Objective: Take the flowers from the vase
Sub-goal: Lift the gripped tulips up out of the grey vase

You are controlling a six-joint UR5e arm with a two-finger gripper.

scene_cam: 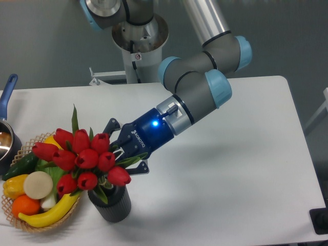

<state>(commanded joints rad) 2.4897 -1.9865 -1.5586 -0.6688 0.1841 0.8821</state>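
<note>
The gripper (pixel 119 149) reaches in from the right at a slant, and its jaws meet the right side of the flowers (pixel 82 156). The black fingers (pixel 111 126) spread above and below the stems, but the red buds and green leaves cover their tips, so I cannot tell whether the jaws are clenched on the stems or released. A blue light glows on the gripper body, just behind the jaws.

The flowers stand in the vase (pixel 113 205), a short dark ribbed cylinder near the front edge of the table (pixel 230 169). The bunch leans left and spreads wider than the vase, overlapping the basket (pixel 31 225) beside it.

The table is white and smooth, with a rounded far right corner. Behind it the wall is plain grey, and the arm (pixel 200 87) rises from a round base beyond the far edge.

The basket holds a banana (pixel 48 215), an orange (pixel 24 206), a yellow pepper and a pale round slice; the tulips hide part of its contents. At the left edge a pot (pixel 7 141) with a blue handle is cut off by the frame. A dark object at the bottom right corner is also cut off and cannot be identified.
</note>
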